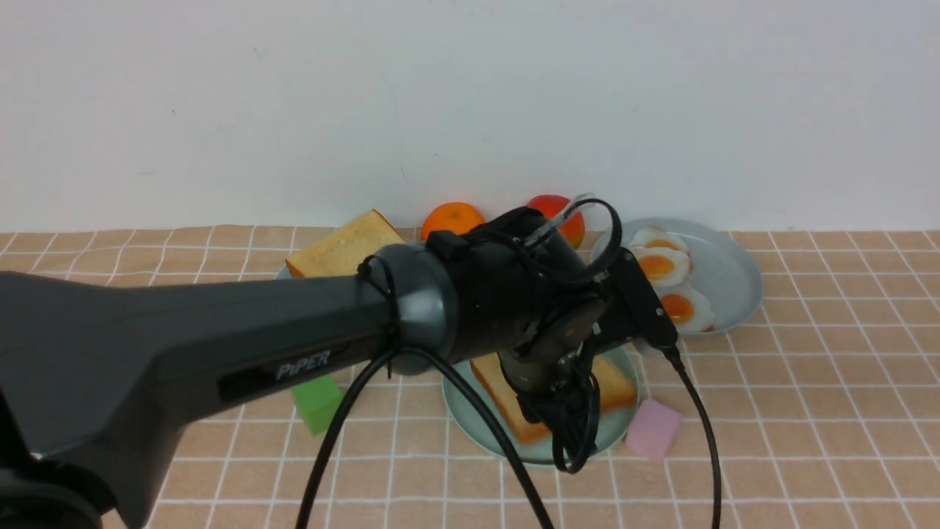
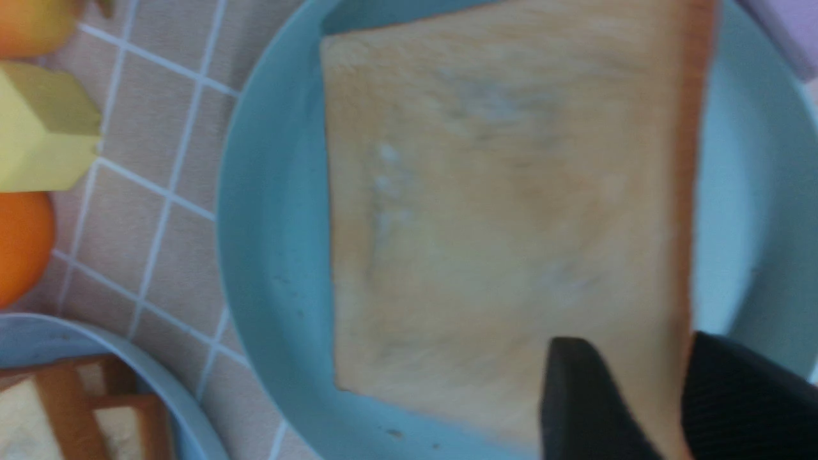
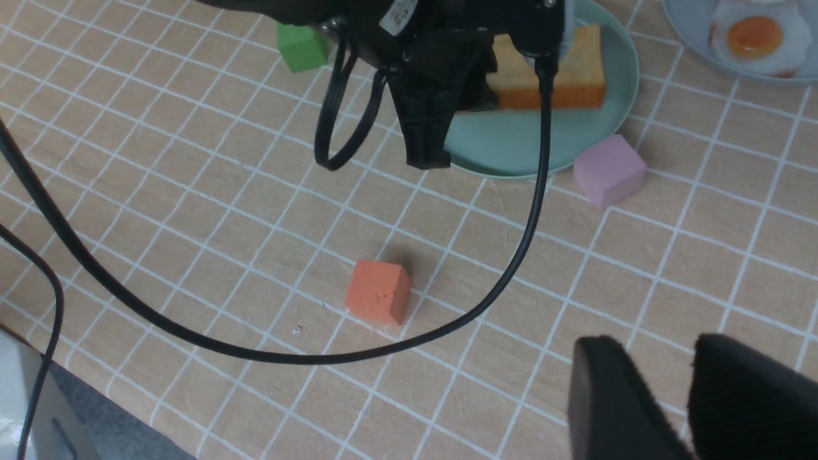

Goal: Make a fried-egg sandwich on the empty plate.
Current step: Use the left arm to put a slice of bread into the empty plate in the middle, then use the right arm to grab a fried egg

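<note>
Golden toast, brown crust, flat on mint plate, left gripper astride its edge, grip unclear, right gripper parted, holding nothing.

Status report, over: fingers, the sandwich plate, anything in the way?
Left fingers parted over toast slice edge, grip unclear; right fingers open, empty. Toast slice bare on mint plate; eggs on grey-blue plate. Pink cube beside mint plate rim.

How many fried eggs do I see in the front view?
3, all on the grey-blue plate at the right rear: back egg, middle egg, front egg. The left arm covers the plate's left edge, so another may be hidden.
</note>
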### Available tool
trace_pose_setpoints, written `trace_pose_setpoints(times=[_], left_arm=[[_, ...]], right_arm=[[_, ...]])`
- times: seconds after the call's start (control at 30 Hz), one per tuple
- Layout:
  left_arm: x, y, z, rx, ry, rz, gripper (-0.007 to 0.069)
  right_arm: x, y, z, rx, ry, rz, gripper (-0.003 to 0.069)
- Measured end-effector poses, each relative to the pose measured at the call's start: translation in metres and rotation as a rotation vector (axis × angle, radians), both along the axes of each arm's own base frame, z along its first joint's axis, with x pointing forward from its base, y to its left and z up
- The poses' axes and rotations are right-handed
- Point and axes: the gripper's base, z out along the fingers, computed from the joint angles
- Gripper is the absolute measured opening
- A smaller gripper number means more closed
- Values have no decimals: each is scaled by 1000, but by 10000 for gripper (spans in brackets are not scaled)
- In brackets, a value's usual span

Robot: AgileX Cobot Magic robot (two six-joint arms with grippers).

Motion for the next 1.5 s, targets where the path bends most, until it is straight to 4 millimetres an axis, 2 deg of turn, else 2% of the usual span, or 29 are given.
trace_pose_setpoints(times=[0.07, 0.13, 0.27, 0.3, 0.33, 0.37, 0.4, 0.43, 0.47, 0.5, 0.53, 0.57, 0.63, 0.67, 0.7, 0.73, 0.8, 0.83, 1.0, 1.1, 1.13, 1.17, 1.2, 1.27, 1.4, 1.5], left_arm=[[0, 0, 0, -6, 2, 16, 347], [0, 1, 0, -7, 12, 39, 373], [-6, 6, 12, -29, 46, 112, 370], [-11, 9, 28, -69, 44, 134, 343], [-19, 13, 52, -128, 42, 161, 276], [-20, 14, 55, -142, 46, 171, 265], [-26, 18, 71, -189, 44, 187, 219], [-39, 29, 106, -294, 42, 223, 115], [-50, 40, 133, -366, 32, 241, 39], [-52, 42, 137, -378, 28, 240, 29], [-64, 55, 159, -443, 14, 256, -13], [-74, 66, 175, -488, 0, 263, -13], [-99, 94, 198, -572, -26, 270, -13], [-110, 106, 202, -600, -35, 269, -13], [-121, 118, 203, -629, -41, 268, -13], [-123, 121, 200, -631, -37, 271, -13], [-150, 151, 198, -716, -60, 274, -13], [-161, 163, 194, -759, -68, 277, -13], [-206, 212, 173, -1054, -154, 249, -13], [-215, 220, 166, -1153, -182, 224, -13], [-216, 221, 165, -1166, -183, 222, -13], [-216, 221, 163, -1179, -178, 225, -13], [-216, 221, 162, -1181, -176, 226, -13], [-216, 221, 162, -1206, -160, 239, -13], [-216, 220, 162, -1221, -143, 254, -13], [-216, 220, 162, -1228, -140, 257, -13]], right_arm=[[0, 0, 0, -2, 0, -1, 311], [1, 0, 0, 1, 3, -4, 336], [14, 2, -1, 20, 22, -36, 347], [27, 3, -3, 25, 33, -53, 342], [40, 4, -6, 23, 50, -68, 333], [45, 5, -8, 22, 58, -73, 332], [58, 7, -11, 19, 77, -84, 325], [82, 10, -18, 17, 110, -105, 320], [97, 12, -23, 13, 130, -117, 318], [101, 12, -23, 14, 130, -120, 317], [121, 15, -31, 6, 160, -133, 316], [137, 17, -37, 2, 183, -142, 316], [175, 21, -46, -5, 221, -164, 316], [191, 22, -55, -4, 254, -175, 316], [208, 22, -61, 0, 278, -188, 316], [211, 22, -62, 2, 283, -191, 316], [251, 14, -75, 32, 332, -239, 316], [263, 10, -81, 47, 348, -257, 316], [332, -17, -125, 166, 447, -366, 316], [363, -26, -158, 259, 527, -400, 316], [371, -27, -162, 282, 533, -405, 316], [383, -29, -180, 326, 570, -414, 316], [385, -29, -182, 326, 572, -414, 316], [406, -30, -206, 402, 613, -420, 316], [423, -32, -220, 454, 646, -394, 316], [426, -32, -214, 457, 632, -381, 316]])
